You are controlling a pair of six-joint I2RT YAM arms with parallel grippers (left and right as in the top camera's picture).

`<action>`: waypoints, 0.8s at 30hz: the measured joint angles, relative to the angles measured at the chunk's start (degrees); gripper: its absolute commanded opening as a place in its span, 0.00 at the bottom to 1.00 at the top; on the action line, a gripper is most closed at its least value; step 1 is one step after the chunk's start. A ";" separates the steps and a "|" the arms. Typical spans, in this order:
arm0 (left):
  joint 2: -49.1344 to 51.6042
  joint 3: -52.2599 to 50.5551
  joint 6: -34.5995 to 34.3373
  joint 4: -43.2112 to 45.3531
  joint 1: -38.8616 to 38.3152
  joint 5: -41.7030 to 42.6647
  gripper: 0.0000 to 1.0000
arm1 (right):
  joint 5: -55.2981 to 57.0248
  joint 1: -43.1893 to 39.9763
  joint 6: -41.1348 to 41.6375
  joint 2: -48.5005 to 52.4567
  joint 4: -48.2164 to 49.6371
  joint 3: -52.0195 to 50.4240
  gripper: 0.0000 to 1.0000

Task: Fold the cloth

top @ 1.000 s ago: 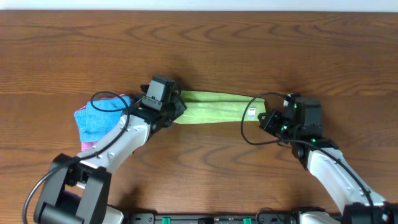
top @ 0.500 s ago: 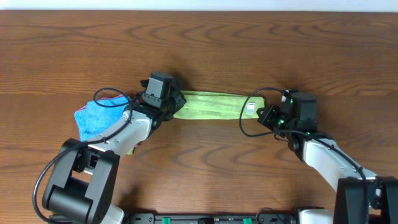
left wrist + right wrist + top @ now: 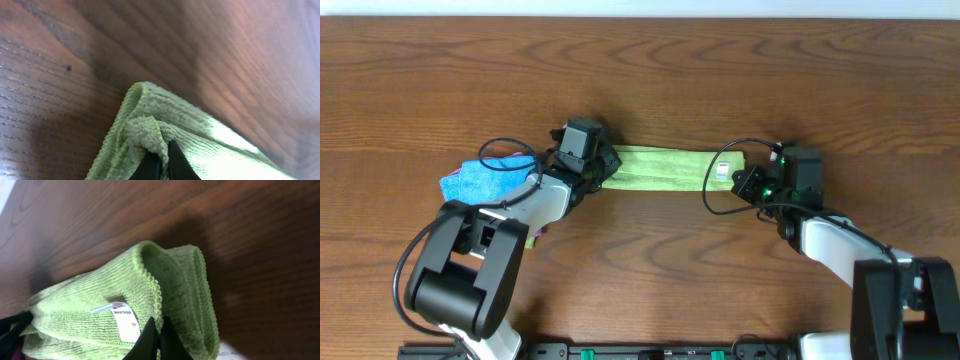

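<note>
The lime-green cloth [image 3: 665, 167] lies folded into a long narrow strip across the middle of the table, stretched between both arms. My left gripper [image 3: 607, 166] is shut on the cloth's left end; in the left wrist view its black fingertips [image 3: 175, 162] pinch a bunched corner of the cloth [image 3: 145, 125]. My right gripper [image 3: 740, 180] is shut on the right end, where a white label [image 3: 723, 170] shows. In the right wrist view the fingertips [image 3: 170, 340] clamp the hemmed edge of the cloth [image 3: 175, 280] beside the label [image 3: 125, 322].
A blue cloth [image 3: 485, 185] lies to the left of my left arm, with a bit of pink cloth [image 3: 533, 235] showing under the arm. Black cables loop over both wrists. Bare wooden table [image 3: 670, 60] stretches behind the strip.
Both grippers have moved slightly away from the robot's base with the cloth. The strip stays stretched between them and the grips hold.
</note>
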 measured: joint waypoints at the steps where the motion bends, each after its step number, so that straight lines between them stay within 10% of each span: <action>1: 0.50 0.02 0.00 0.11 0.00 -0.04 0.06 | 0.04 0.00 0.00 0.68 0.37 0.00 0.01; 13: 1.49 0.81 0.02 1.09 0.50 -4.07 0.12 | 2.69 0.02 0.00 3.13 3.48 0.02 0.03; 24: 1.49 0.92 0.35 1.57 0.83 -3.85 0.38 | 1.55 -0.04 0.07 3.13 5.27 0.35 0.81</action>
